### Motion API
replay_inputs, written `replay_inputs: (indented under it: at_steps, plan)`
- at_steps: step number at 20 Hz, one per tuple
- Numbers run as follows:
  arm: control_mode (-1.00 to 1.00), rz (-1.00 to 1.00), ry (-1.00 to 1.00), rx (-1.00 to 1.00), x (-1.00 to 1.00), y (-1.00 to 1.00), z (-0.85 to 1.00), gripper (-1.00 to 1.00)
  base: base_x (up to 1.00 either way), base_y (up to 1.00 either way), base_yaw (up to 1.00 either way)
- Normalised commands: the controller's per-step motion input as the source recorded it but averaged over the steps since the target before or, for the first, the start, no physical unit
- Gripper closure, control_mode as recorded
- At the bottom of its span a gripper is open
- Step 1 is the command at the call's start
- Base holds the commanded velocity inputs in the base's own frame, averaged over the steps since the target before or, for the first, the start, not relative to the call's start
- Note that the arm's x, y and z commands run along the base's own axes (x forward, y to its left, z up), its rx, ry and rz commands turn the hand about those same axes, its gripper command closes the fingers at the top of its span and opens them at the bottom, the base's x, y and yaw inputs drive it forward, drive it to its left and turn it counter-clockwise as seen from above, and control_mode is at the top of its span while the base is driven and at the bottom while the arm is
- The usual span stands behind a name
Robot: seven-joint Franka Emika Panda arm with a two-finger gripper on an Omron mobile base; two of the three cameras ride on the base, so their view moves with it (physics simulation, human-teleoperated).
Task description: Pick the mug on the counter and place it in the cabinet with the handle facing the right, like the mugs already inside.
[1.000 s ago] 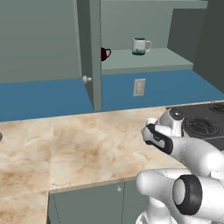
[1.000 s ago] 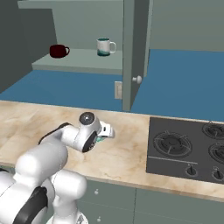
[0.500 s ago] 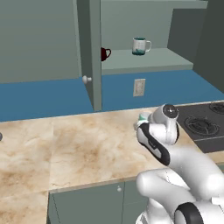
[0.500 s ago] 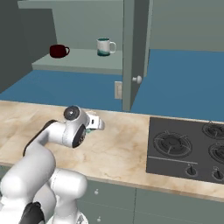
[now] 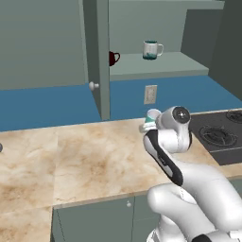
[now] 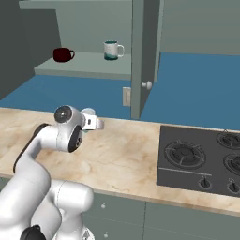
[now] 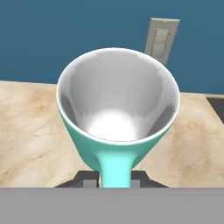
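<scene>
1. As the left base view had it, the mug (image 5: 151, 118) was off the counter (image 5: 90, 156), carried at the end of the white arm near the counter's back edge, with the gripper (image 5: 147, 126) showing to the left of the wrist. The cabinet (image 5: 160, 64) stood open above, its door (image 5: 97, 56) swung out, a dark red mug (image 5: 113, 57) and a white banded mug (image 5: 151, 49) on the shelf. Judged from this, the pick was done and the carry up to the shelf was the step in hand.

2. While the right base view looked from the other side, the mug (image 6: 88, 117) showed just beyond the wrist, with the gripper (image 6: 93, 123) beside it, above the counter (image 6: 122, 154) and well below the cabinet shelf (image 6: 84, 68). The next move likely called for a lift and a reach into the free shelf space, turning the handle to the right like the white banded mug (image 6: 111, 49).

3. Where the hand view looked along the gripper (image 7: 115, 177), the mug (image 7: 118, 109) sat directly ahead, its white inside facing the camera. Its teal handle ran down between the jaws, which were nearly pressed together and pinched it.
</scene>
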Motion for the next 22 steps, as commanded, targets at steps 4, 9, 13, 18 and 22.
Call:
replay_inputs:
  at_steps: [4, 9, 13, 18, 22]
  plan:
    - [-1.0, 0.0, -0.05, 0.0, -0.03, 0.12, 0.52, 1.0, 0.0, 0.0, 0.0]
    - [-1.0, 0.0, -0.01, 0.0, -0.02, 0.07, 0.5, 1.0, 0.0, 0.0, 0.0]
    - [-1.0, 0.0, 0.0, 0.0, 0.0, 0.08, 0.49, 1.0, 0.0, 0.0, 0.0]
    - [-1.0, 0.0, 0.0, 0.0, 0.0, 0.1, 0.47, 1.0, 0.0, 0.0, 0.0]
    - [-1.0, 0.01, 0.0, 0.0, 0.0, 0.08, 0.37, 1.0, 0.0, 0.0, 0.0]
